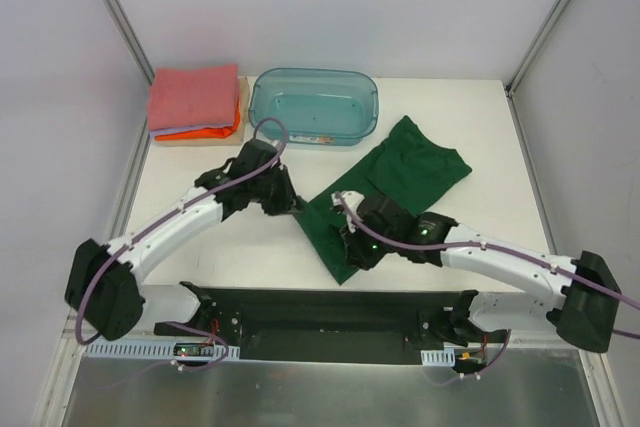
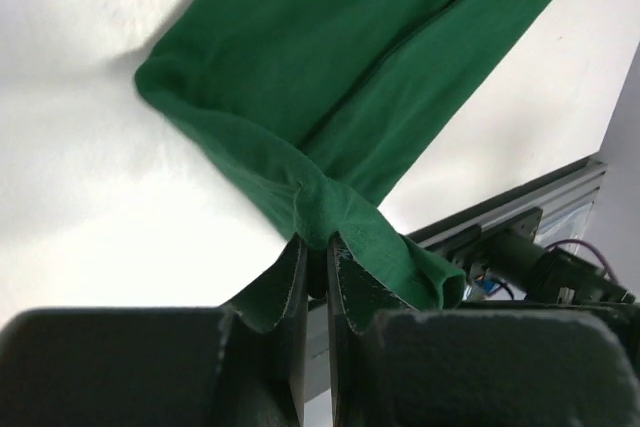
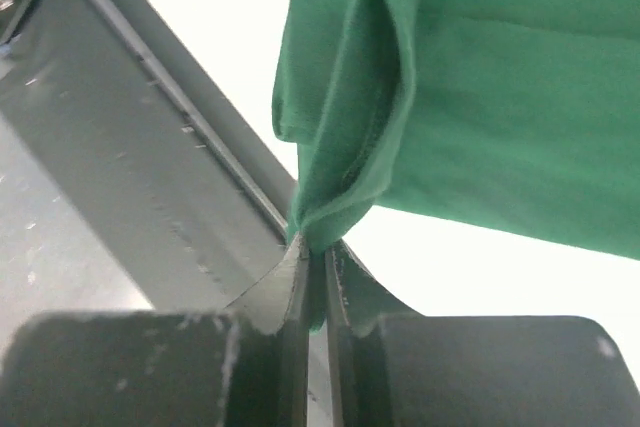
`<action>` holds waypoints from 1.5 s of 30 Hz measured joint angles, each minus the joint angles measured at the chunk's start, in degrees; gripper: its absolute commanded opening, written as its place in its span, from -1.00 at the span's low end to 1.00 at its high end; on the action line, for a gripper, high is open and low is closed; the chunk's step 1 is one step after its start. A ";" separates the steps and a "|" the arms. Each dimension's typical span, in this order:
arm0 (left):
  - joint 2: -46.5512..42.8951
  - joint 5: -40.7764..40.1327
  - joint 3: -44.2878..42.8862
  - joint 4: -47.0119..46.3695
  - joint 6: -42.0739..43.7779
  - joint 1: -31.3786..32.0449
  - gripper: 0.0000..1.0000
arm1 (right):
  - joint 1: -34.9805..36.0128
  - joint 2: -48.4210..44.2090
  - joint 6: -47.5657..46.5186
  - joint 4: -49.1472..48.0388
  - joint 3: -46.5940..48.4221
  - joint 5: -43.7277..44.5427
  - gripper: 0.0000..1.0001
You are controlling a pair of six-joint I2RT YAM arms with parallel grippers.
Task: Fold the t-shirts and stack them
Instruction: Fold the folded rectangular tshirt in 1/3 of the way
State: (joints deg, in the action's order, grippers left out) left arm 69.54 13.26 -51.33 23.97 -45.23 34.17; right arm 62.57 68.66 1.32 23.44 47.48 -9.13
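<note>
- A white bench (image 1: 450,127) walled in by pale panels and metal corner posts; a dark rail runs along its near edge, where the arms are bolted.
- At the far left corner sits a stack of folded t-shirts (image 1: 192,97), salmon-pink on top with orange showing beneath. Just right of it stands a teal bin (image 1: 313,72).
- The dark green t-shirt (image 1: 415,172) lies folded lengthwise into a long strip. It runs diagonally from the near middle of the bench up toward the far right, well apart from the stack.
- Handling, as I judge it: thin, limp, light cloth that sags and bunches wherever it is unsupported. It needs holding at edges or corners, both points pulled taut together, or it will fold crookedly.
- The left claw (image 2: 318,247) is pressed together on a gathered bit of the shirt's left edge, cloth wrinkling at the pinch.
- The right claw (image 3: 315,252) is likewise pinched tight on a doubled edge at the shirt's near end, close to the rail.
- The left arm stretches from its near-left base diagonally toward the middle, wrist tipped down.
- The right arm reaches leftward, low over the bench.
</note>
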 measured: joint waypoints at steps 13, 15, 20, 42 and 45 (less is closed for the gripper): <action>28.98 3.63 -24.09 -5.38 1.75 1.53 -1.00 | -22.47 -6.16 -6.45 6.80 -1.90 9.51 -0.88; 31.50 4.24 -26.38 -5.62 1.92 1.51 -1.00 | -24.76 -5.38 -7.02 6.51 -1.90 9.51 -0.88; 36.11 4.81 -30.71 -5.70 2.86 1.51 -1.00 | -29.11 -1.92 -7.89 5.11 -1.90 8.33 -0.88; 46.51 2.25 -38.36 -4.55 4.87 1.01 -0.84 | -34.93 10.43 -7.98 -3.63 -1.88 7.39 -0.68; 47.45 2.56 -39.08 -4.55 5.64 0.92 -0.32 | -35.12 10.67 -7.54 -4.07 -1.88 7.65 -0.36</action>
State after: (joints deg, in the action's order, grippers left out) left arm 116.99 15.81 -90.41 19.42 -39.59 35.09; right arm 27.44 79.33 -6.22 19.38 45.60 -1.48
